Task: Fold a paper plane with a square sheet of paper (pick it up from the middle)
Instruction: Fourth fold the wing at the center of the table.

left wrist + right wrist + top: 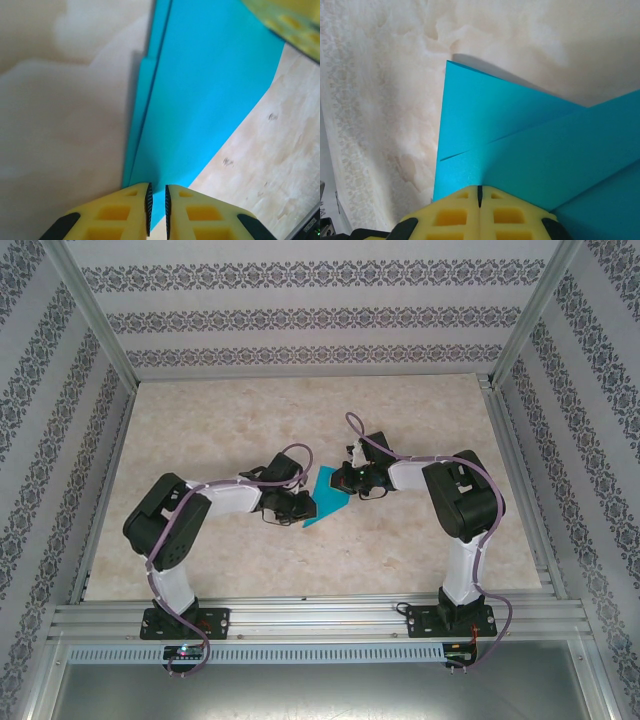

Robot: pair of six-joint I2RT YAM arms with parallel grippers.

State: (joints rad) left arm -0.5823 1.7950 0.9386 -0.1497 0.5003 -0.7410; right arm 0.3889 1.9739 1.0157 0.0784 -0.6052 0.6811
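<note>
Teal-blue, already creased into overlapping layers: found the square sheet of paper (326,498) at mid-frame, seemingly resting on the tabletop (230,420) for folding. Left gripper still part open at its lower-left corner; pinched tight at its upper-right edge by the right gripper (480,190), probably to keep it taut. Beneath, pale marbled surface; around, floral-striped wallpaper (300,315).

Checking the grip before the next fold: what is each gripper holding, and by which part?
Only the right gripper pinches the folded teal paper, on a layered edge; the left gripper is still part open at its narrow end.
</note>
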